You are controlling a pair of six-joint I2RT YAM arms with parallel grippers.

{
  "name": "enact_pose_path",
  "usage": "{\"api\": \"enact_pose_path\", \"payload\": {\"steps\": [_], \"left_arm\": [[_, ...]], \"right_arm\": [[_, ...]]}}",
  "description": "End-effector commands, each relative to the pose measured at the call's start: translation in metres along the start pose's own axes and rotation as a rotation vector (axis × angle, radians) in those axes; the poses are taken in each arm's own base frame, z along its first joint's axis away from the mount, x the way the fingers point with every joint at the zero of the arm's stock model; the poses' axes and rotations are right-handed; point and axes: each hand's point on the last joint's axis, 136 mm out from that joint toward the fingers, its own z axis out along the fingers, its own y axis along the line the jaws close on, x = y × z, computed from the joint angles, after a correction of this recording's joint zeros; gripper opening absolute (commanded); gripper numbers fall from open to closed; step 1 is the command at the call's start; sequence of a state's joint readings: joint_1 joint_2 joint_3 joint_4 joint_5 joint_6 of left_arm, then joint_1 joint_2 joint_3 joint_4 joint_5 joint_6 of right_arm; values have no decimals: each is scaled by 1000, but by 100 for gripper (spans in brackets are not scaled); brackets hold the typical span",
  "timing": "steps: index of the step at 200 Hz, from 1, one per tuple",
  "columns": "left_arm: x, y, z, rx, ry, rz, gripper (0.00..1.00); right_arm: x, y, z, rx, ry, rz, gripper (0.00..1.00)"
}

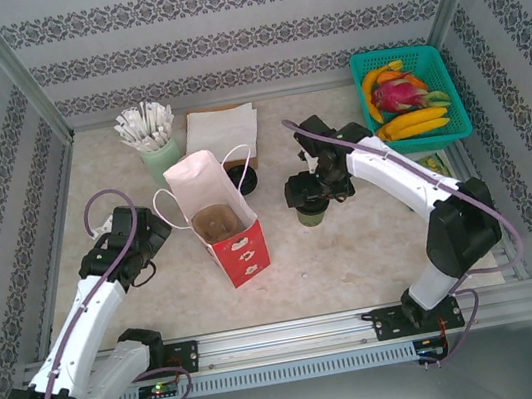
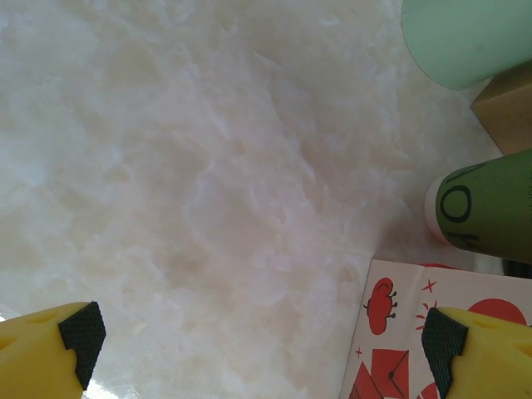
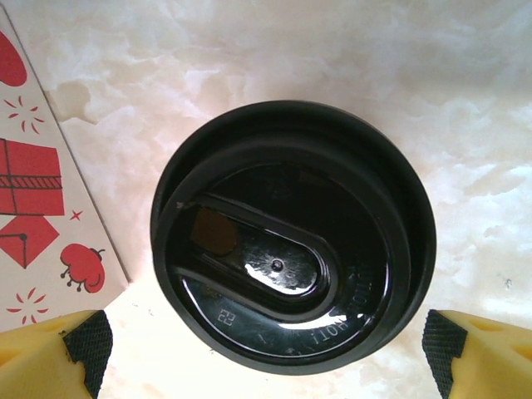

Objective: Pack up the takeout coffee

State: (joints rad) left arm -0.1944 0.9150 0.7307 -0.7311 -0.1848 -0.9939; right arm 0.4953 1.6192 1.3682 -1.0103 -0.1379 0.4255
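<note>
Surface: pale marbled table, patterned walls around it.
Top view, coffee: coffee stands upright mid-table, just right of the bag and apart from it.
Top view, bag: red-and-white paper, standing, mouth open upward.
Top view, right gripper: right gripper sits directly over the coffee.
Top view, left gripper: left gripper is left of the bag, over bare table.
Left wrist: jaws wide with nothing between them. Bag corner at lower right, and another olive cup beyond it.
Right wrist: jaws wide, straddling the black lid from above without touching it. Bag side at left.
Handling (judgement): the paper wall is light and crushable. The glossy lid is probably slippery and may pop off. If the cup is full, it will spill when tipped.
Hold (judgement): pinch the cup wall just under the lid rim, gently, and keep it upright.
</note>
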Motion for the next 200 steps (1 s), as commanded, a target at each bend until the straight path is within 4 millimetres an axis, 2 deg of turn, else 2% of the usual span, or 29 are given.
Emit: {"api": "enact_pose_path", "payload": {"steps": [1, 71, 136, 166, 200], "left_arm": [[-4, 4, 3, -14, -23, 14, 100], [-1, 7, 5, -23, -17, 15, 100], [1, 8, 7, -27, -10, 13, 100], [2, 9, 8, -27, -6, 10, 100], [4, 10, 9, -30, -4, 11, 100]], "right_arm": [[3, -3, 2, 47, 25, 17, 98], [2, 5, 8, 50, 32, -6, 98], [0, 3, 13, 69, 29, 3, 98], [-1, 10, 13, 29, 21, 7, 98], [-4, 2, 17, 74, 6, 11, 98]]}}
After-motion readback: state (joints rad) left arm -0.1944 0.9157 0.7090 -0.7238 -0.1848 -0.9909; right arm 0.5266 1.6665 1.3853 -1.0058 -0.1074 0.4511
